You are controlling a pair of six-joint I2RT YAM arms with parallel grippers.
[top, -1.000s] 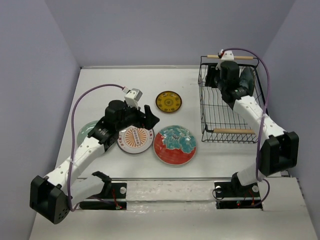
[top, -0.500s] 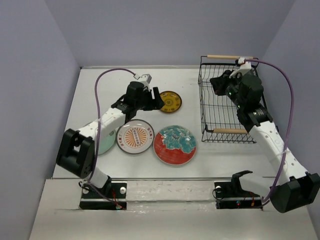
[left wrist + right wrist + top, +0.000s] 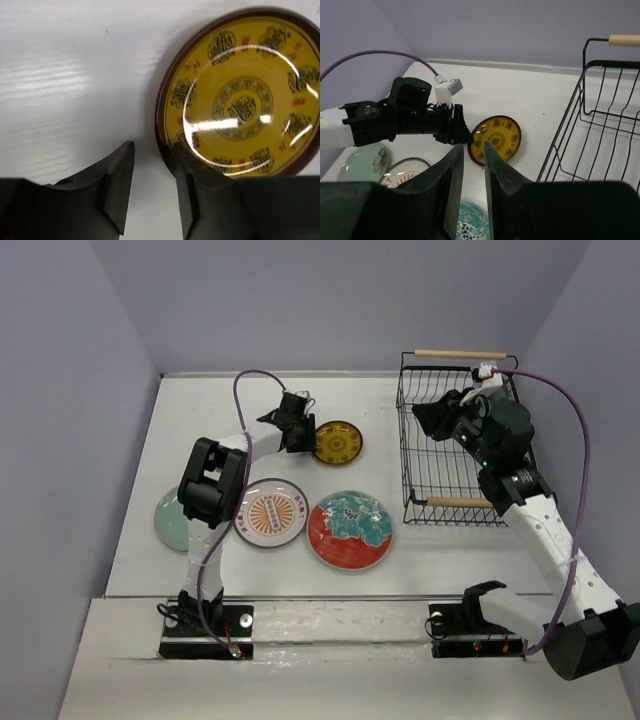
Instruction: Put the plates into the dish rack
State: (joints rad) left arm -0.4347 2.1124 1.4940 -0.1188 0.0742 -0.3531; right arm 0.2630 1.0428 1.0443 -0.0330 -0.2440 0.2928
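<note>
Four plates lie flat on the table: a small yellow-brown plate (image 3: 337,443), a pale mint one (image 3: 170,520), a white one with an orange centre (image 3: 270,512) and a large red one with a teal centre (image 3: 349,530). My left gripper (image 3: 304,435) is low at the yellow plate's (image 3: 245,95) left rim. It (image 3: 153,146) is open by a narrow gap showing bare table and the plate's rim, and its right finger (image 3: 192,185) overlaps the rim. My right gripper (image 3: 428,416) hangs over the dish rack's (image 3: 405,400) left side, narrowly open (image 3: 473,146) and holding nothing, looking toward the yellow plate (image 3: 496,140).
The rack's wooden handles sit at its far (image 3: 460,354) and near (image 3: 468,502) ends. A purple cable (image 3: 250,380) loops above the left arm. Grey walls close the table at back and sides. My right arm covers part of the rack.
My left arm swung from above the white-and-orange plate out to the yellow plate, its jaws narrowing. My right arm rose out of the rack and turned to face left.
</note>
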